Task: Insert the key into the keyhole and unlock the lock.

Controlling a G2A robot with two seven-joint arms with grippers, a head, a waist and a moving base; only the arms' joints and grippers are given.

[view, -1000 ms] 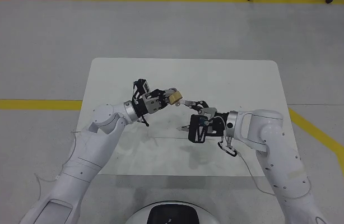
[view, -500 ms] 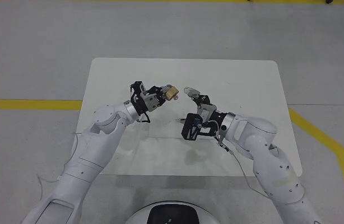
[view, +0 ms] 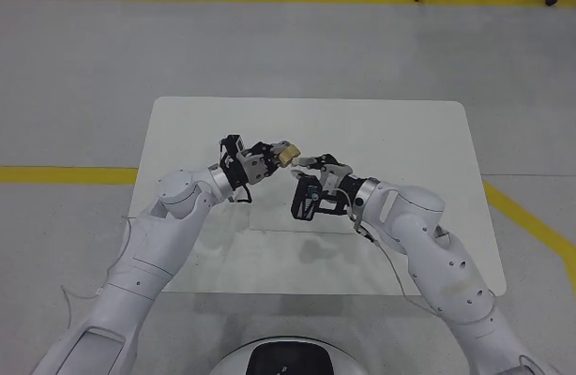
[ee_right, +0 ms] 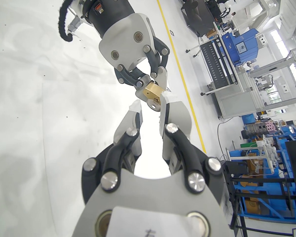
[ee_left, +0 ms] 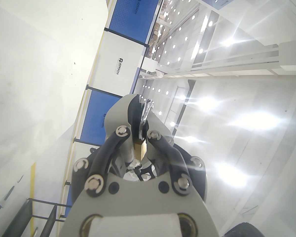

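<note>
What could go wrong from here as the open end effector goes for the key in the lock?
The key sits nearer one finger of the open right end effector than the other, so closing might knock it sideways rather than grip it. The lock is held above the table, pinched only by the left end effector; a twist could spin it or work it loose.

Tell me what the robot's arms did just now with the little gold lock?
The right gripper swung in across the table toward the lock, and it is now open around the head of the key, which sticks out of the lock's keyhole. The left gripper shifted the lock a little farther from the robot. It stayed shut on the lock, held above the table.
</note>
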